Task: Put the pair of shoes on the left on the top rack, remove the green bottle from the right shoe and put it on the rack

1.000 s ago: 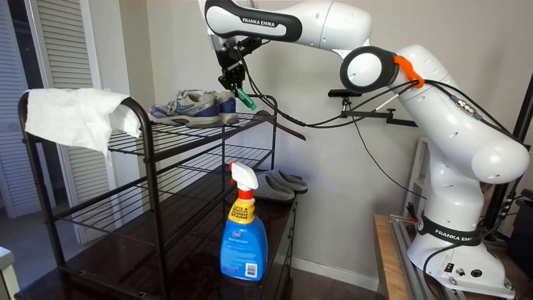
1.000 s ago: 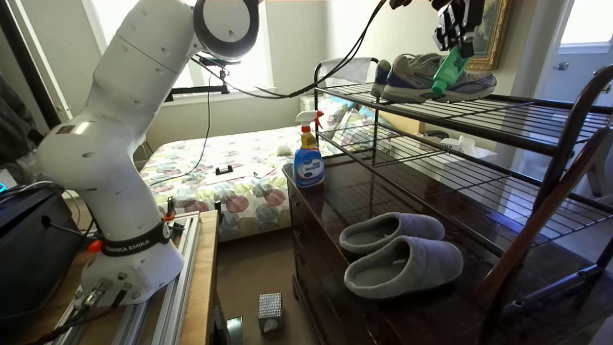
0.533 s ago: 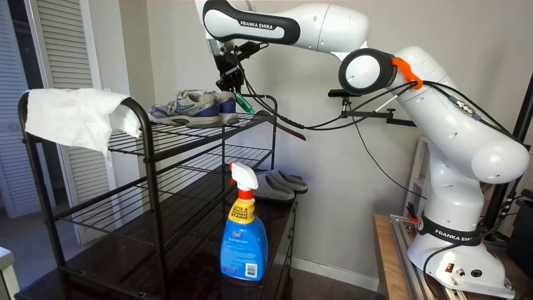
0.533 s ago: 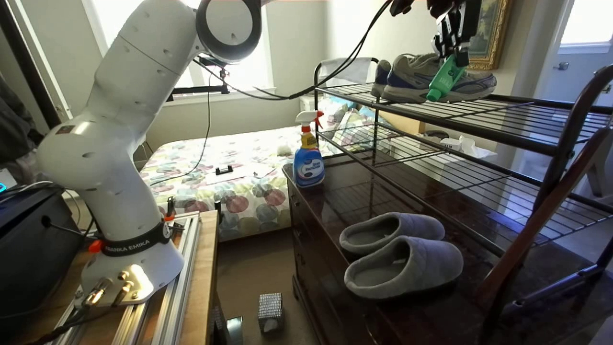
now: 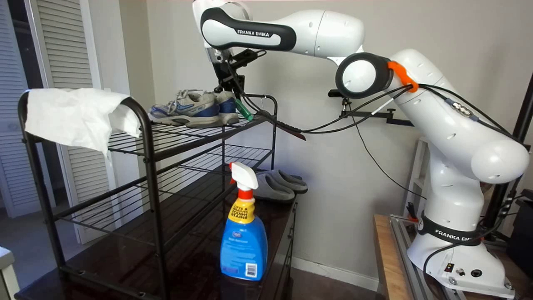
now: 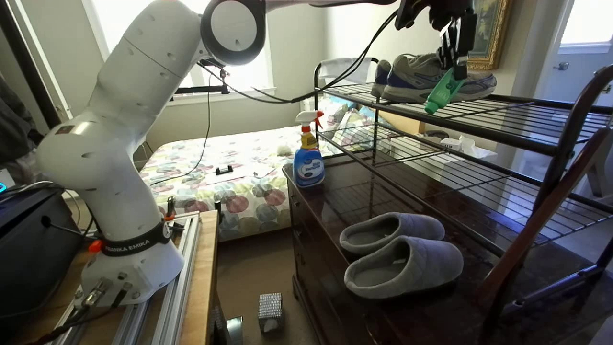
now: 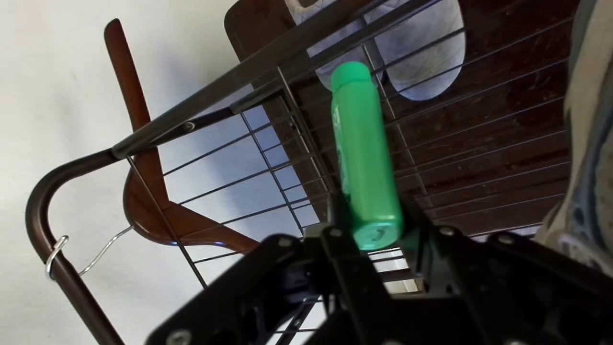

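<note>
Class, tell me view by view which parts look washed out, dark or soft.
In an exterior view, the window is washed out to white; in an exterior view, the dresser top looks nearly black; in the wrist view, the gripper looks dark and slightly soft, the green bottle bright.

Window (image 6: 256,72): blown out, white glare
Dresser (image 6: 335,196): dark, glossy reflections
Wall (image 5: 325,166): dimmer, soft shadows
Green bottle (image 7: 364,153): bright, pale glint at base
Gripper (image 7: 376,213): near-black, soft focus
Shoe (image 7: 590,158): blurred, wrist view's right edge
</note>
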